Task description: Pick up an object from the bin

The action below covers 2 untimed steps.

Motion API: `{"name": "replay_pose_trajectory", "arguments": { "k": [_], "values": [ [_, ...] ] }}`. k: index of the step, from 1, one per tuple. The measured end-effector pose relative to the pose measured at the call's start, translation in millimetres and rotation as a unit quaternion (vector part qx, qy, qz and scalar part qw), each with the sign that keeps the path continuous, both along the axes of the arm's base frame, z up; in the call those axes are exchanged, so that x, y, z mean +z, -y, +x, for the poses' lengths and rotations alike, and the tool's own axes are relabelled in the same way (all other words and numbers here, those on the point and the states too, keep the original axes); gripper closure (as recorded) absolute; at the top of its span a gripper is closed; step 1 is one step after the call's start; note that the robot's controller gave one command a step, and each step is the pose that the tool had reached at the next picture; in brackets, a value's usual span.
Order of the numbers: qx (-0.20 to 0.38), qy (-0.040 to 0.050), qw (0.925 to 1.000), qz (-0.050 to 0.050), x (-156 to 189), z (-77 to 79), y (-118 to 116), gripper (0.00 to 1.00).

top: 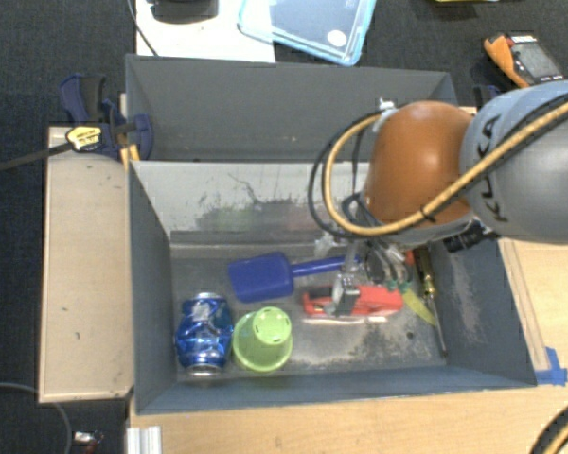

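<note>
At least six loose things are recorded in the grey metal bin [151,282] in the camera view. A crushed blue drinks can [203,335] is found in the near left corner of the floor. A light green plastic cup [263,339] lies just beside it on the right; whether the two touch cannot be told. Behind the cup, a blue tool [260,275] with a broad head is noted, its thin handle pointing right toward the gripper. A flat red object [374,299] with a pale lower edge lies right of centre on the floor, well apart from the can. A slim yellow item [418,303] is seen by the right wall, partly hidden by the robot.

The arm [535,168] is observed entering from the right, with its orange cover [417,159] above the right half of the bin and a yellow-and-black cable [336,159] looped around it. The gripper [345,293] is placed low, at the left end of the red object and just beyond the tip of the blue tool's handle. Whether the gripper is open or closed cannot be told, and no hold on the red object can be confirmed. The red object is seen resting on the bin floor.
</note>
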<state>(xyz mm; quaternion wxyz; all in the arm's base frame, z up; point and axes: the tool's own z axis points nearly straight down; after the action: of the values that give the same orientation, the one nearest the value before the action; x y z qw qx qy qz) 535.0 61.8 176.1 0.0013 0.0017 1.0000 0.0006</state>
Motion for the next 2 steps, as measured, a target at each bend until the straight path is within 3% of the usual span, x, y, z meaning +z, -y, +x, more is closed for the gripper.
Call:
{"name": "replay_pose_trajectory", "arguments": {
  "k": [1, 2],
  "values": [
    [0.0, 0.0001, 1.0, 0.0, 0, 0.0, 0, 0.0],
    [-0.018, 0.0, 0.9998, 0.0, 67, 9.1, -54, 0.0]
  ]
}}
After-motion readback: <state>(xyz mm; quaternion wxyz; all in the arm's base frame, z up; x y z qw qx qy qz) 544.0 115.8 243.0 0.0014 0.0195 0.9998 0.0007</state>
